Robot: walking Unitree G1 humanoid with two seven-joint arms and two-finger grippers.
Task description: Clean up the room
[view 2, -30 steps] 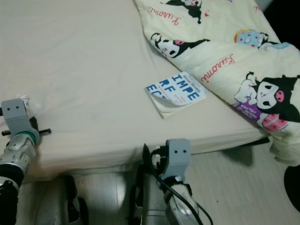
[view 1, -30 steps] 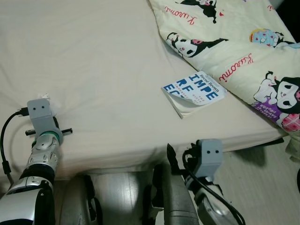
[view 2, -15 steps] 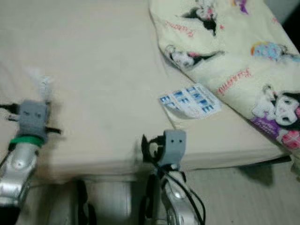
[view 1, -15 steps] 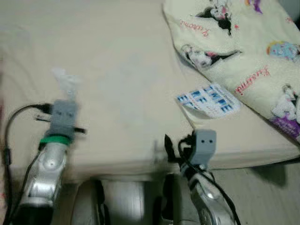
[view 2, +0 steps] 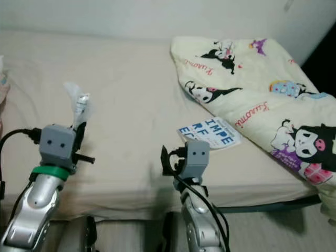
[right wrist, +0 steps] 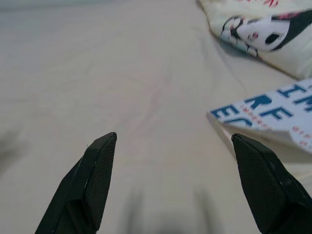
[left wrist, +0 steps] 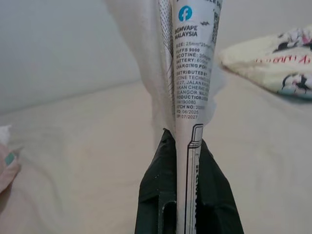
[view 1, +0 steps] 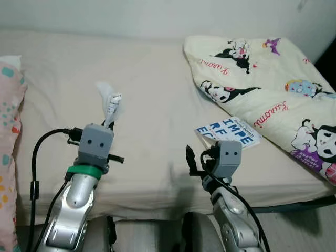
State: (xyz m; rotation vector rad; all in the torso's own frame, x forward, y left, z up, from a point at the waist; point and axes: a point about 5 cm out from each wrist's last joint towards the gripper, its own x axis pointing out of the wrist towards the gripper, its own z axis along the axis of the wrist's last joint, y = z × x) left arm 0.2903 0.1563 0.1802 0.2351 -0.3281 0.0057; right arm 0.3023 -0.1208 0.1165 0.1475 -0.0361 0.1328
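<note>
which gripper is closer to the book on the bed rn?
Right. The right gripper hangs open just short of the book, which lies a little to its right on the bed. The left gripper is across the bed, shut on a wrapper.

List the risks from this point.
The left gripper pinches only the lower end of the wrapper, so it may slip out on the way. The right gripper is open beside the book, whose curled cover could crease in a grab. The blanket touches the book and may drag.
</note>
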